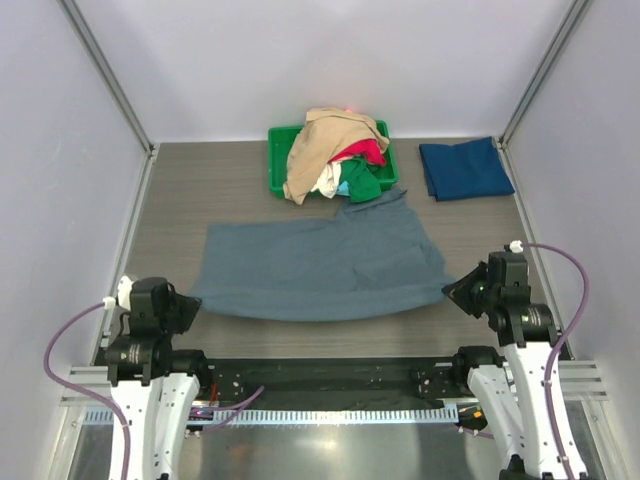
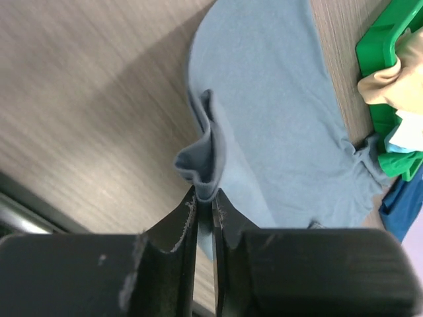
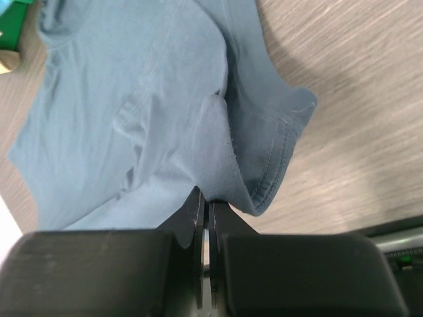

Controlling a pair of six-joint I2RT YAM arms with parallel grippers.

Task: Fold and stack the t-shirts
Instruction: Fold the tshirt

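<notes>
Grey tee lies spread out across the middle of the worktop, its folding apparently barely begun. The left gripper pinches a bunched fold at the tee's left edge. The right gripper is clenched on the hem at its right corner. At the far right a navy tee lies folded, seemingly the only one finished and the start of the stack. Behind, a tan tee, red tee, green tee and white tee sit heaped in the bin, unfolded. Most of the job looks left.
</notes>
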